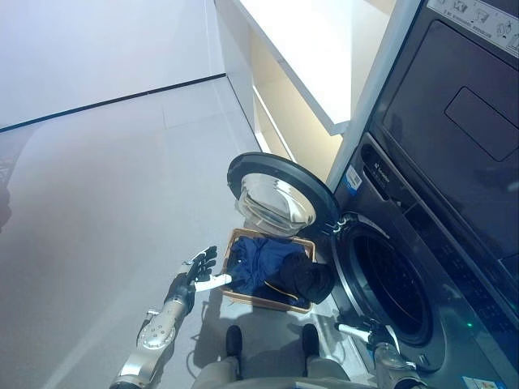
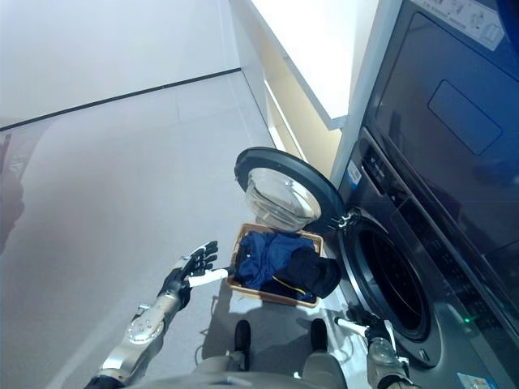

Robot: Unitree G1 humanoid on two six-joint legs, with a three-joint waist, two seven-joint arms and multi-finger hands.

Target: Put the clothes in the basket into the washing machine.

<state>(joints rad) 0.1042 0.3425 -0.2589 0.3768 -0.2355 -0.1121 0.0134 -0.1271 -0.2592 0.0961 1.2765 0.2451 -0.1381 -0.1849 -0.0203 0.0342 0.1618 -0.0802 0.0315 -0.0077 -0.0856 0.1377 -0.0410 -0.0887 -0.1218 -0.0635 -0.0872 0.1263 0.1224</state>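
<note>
A brown basket (image 1: pixel 237 240) stands on the floor under the open washer door. Blue and black clothes (image 1: pixel 276 267) fill it and spill over its right rim. The dark washing machine (image 1: pixel 422 243) is at the right, its drum opening (image 1: pixel 388 285) dark and its round door (image 1: pixel 280 194) swung out to the left. My left hand (image 1: pixel 198 271) is open, fingers spread, just left of the basket and above the floor. My right hand (image 1: pixel 369 332) shows low at the right, below the drum opening, fingers relaxed and empty.
A white counter with cream cabinets (image 1: pixel 300 73) runs back along the wall left of the machine. Grey floor (image 1: pixel 97 186) spreads to the left of the basket.
</note>
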